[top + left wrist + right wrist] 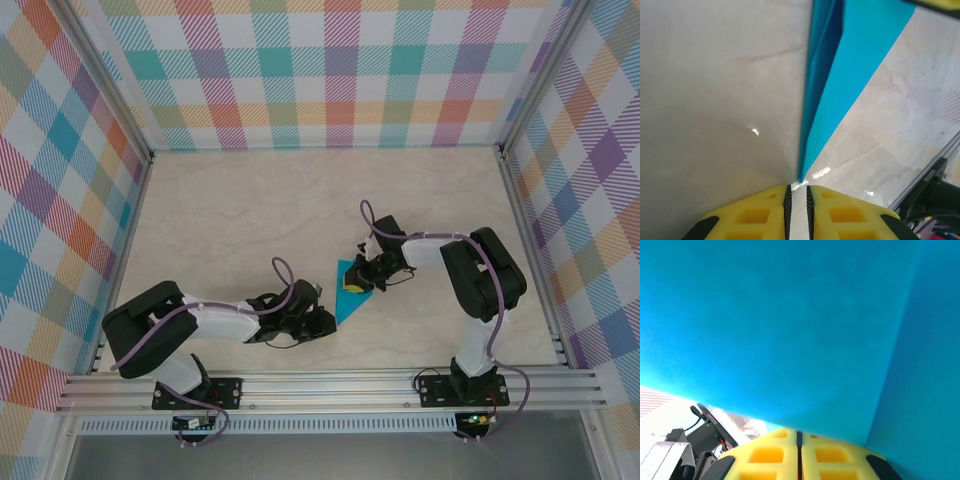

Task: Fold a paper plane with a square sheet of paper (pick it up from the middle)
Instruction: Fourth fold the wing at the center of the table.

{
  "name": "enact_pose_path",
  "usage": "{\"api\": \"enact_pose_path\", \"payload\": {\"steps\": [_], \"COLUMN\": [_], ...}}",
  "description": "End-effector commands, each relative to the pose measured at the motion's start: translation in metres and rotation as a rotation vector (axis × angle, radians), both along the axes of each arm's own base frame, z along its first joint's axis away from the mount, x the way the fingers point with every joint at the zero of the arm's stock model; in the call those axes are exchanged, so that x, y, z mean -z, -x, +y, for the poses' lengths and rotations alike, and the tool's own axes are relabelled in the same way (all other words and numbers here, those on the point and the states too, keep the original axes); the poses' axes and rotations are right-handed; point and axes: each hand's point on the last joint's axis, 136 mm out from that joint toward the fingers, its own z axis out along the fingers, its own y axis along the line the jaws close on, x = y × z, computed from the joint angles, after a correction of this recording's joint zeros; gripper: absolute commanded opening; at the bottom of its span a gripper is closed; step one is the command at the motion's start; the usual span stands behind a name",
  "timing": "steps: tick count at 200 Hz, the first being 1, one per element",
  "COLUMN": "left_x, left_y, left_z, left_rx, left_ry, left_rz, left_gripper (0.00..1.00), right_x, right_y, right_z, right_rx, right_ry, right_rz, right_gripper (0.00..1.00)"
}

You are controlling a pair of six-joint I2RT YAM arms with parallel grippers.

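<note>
Top external view: the paper [350,298] lies on the table [250,210] between my two arms, near the middle and a little to the right. It is folded into a narrow teal wedge whose point runs toward the near left. The right gripper [361,285] sits on the wide far end of the wedge, and the left gripper [322,322] is at the pointed near end.

On the right wrist camera the right gripper's fingers are pressed together with no gap, and teal paper lies right against their tips. I cannot tell whether a layer is caught between them or whether they only bear down on it.

On the left wrist camera the left gripper's fingers are drawn almost together, leaving a thin slit. The tip of the wedge reaches right up to that slit, and a darker folded flap runs along the wedge's left edge. I cannot tell whether the tip is actually caught.

I judge this as mid-fold. The long wing folds are in, but the shape is flat and not a finished dart. The right arm looks to be anchoring the sheet while the left works the crease at the nose.

The next move calls for a firm hold on the right. The left should travel slowly along the folded edge so the layers do not slide apart or the thin tip crumple.
</note>
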Motion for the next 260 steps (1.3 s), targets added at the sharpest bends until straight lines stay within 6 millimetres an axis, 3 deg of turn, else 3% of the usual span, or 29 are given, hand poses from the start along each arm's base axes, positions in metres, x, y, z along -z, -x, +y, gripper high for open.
{"api": "enact_pose_path", "payload": {"steps": [1,40,73,95,117,154,177,211,237,260], "left_x": [-0.003,-0.046,-0.052,-0.041,-0.020,0.018,0.032,0.042,0.042,0.042], "left_y": [0.010,-0.028,-0.057,-0.068,-0.074,-0.067,-0.056,-0.042,-0.040,-0.041], "left_z": [0.017,-0.004,-0.025,-0.038,-0.036,-0.012,0.002,0.020,0.022,0.017], "left_rx": [0.018,-0.030,-0.062,-0.057,-0.082,-0.132,-0.144,-0.142,-0.135,-0.124], "left_ry": [-0.075,-0.023,-0.044,-0.054,-0.100,-0.210,-0.245,-0.273,-0.270,-0.257], "left_rz": [0.003,-0.132,-0.197,-0.197,-0.183,-0.121,-0.095,-0.081,-0.086,-0.088], "left_gripper": [0.20,0.21,0.19,0.17,0.16,0.12,0.09,0.07,0.06,0.06], "right_x": [0.075,0.075,0.075,0.075,0.075,0.071,0.064,0.029,-0.009,-0.035], "right_y": [0.037,0.037,0.036,0.036,0.036,0.034,0.028,0.006,-0.012,-0.013], "right_z": [-0.056,-0.055,-0.056,-0.056,-0.055,-0.052,-0.048,-0.034,-0.023,-0.016], "right_rx": [0.027,0.029,0.031,0.029,0.029,0.029,0.032,0.012,0.009,-0.001], "right_ry": [0.336,0.333,0.336,0.336,0.330,0.316,0.294,0.223,0.138,0.058], "right_rz": [0.133,0.132,0.131,0.131,0.131,0.124,0.101,-0.007,-0.108,-0.170], "right_gripper": [0.08,0.08,0.08,0.08,0.08,0.09,0.09,0.10,0.11,0.09]}}
